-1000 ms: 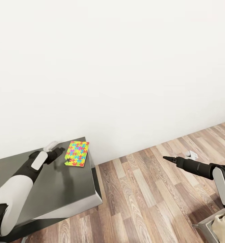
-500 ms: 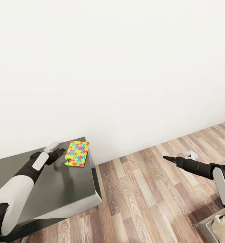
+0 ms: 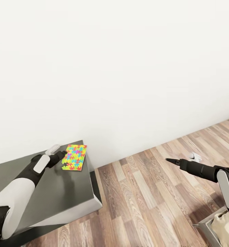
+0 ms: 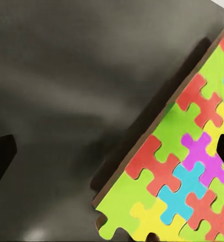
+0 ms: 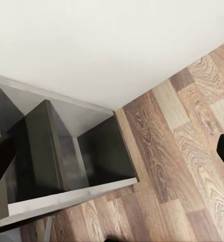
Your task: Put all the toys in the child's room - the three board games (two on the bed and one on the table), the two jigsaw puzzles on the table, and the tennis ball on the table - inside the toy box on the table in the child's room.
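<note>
Matt puzzle, smooth semi-gloss tabletop, wood-plank floor.

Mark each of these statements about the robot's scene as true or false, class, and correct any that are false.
1. A jigsaw puzzle lies flat on the table near its far corner. True.
2. The left pincer is at the puzzle's edge. True.
3. The right pincer holds a tennis ball. False: it hangs over the wood floor holding nothing.
4. The puzzle is a single plain blue colour. False: its pieces are yellow, green, red, blue and purple.
5. The wall behind the table is white. True.
</note>
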